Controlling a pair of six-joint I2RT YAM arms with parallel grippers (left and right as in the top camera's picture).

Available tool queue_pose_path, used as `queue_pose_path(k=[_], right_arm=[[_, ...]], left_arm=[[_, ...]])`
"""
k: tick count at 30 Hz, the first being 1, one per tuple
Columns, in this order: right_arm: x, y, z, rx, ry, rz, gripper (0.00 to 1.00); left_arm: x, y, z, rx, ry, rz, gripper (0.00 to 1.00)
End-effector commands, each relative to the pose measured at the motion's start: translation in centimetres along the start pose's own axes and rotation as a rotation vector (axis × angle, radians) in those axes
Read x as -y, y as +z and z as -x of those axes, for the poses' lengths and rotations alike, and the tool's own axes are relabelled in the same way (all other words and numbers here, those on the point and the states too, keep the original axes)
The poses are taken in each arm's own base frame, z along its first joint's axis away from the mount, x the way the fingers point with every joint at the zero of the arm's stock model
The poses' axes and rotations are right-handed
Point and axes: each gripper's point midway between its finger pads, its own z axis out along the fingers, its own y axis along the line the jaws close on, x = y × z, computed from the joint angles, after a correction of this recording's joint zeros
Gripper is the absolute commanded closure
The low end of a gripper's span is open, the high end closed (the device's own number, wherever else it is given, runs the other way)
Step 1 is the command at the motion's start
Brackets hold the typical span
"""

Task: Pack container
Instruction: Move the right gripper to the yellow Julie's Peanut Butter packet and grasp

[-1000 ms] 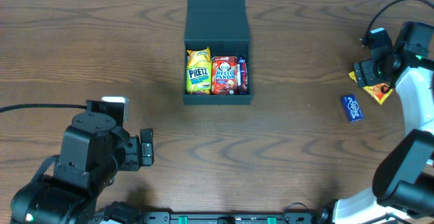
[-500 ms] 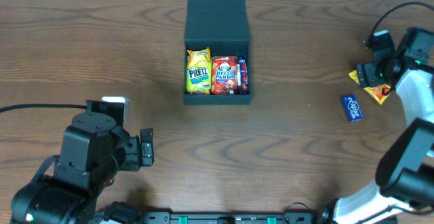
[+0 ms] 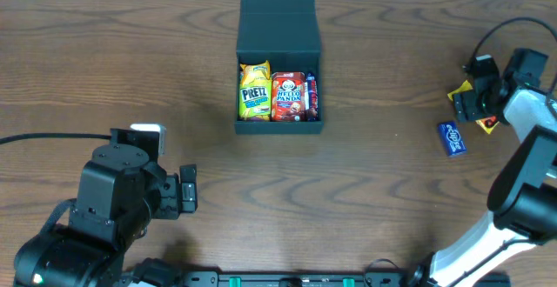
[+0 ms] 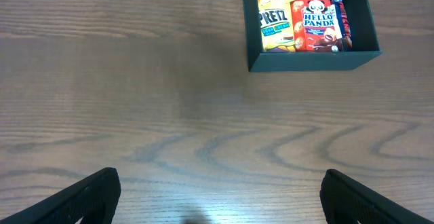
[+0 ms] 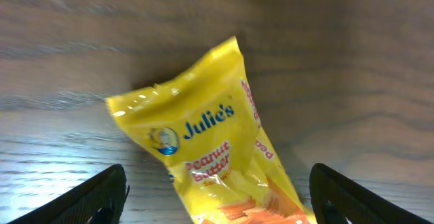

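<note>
The dark teal-black container (image 3: 278, 129) sits at the table's back centre with its lid flap open behind it. It holds a yellow Pretz packet (image 3: 254, 90), a red Hello Panda box (image 3: 288, 95) and a thin red-blue packet at the right wall; it also shows in the left wrist view (image 4: 308, 60). My right gripper (image 3: 474, 106) is open, its fingers (image 5: 217, 193) on either side of a yellow Julie's peanut butter packet (image 5: 213, 156) at the far right. My left gripper (image 4: 217, 197) is open and empty over bare wood at the front left.
A small blue packet (image 3: 452, 138) lies on the table just in front of the right gripper. The left arm's bulk (image 3: 113, 200) fills the front left corner. A black cable (image 3: 35, 137) runs off the left edge.
My right gripper has moved down over the yellow Julie's packet, covering more of it in the overhead view. The left arm, the container and the blue packet have not moved.
</note>
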Motion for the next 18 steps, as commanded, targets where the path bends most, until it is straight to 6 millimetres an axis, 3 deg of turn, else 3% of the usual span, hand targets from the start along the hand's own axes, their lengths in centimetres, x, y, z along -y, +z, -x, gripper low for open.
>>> queue_pose_path(k=[1, 6, 9, 18], right_arm=[[-0.3, 0.9, -0.7, 0.006, 0.057, 0.048, 0.15], [-0.9, 1.4, -0.7, 0.028, 0.07, 0.1, 0.21], [-1.3, 1.7, -0.8, 0.029, 0.088, 0.124, 0.33], [-1.6, 1.7, -0.7, 0.028, 0.179, 0.143, 0.56]], left_arm=[[0.0, -0.4, 0.3, 0.014, 0.018, -0.002, 0.05], [0.0, -0.4, 0.3, 0.014, 0.018, -0.002, 0.05], [0.0, -0.4, 0.3, 0.014, 0.018, -0.002, 0.05], [0.0, -0.4, 0.3, 0.014, 0.018, -0.002, 0.05]])
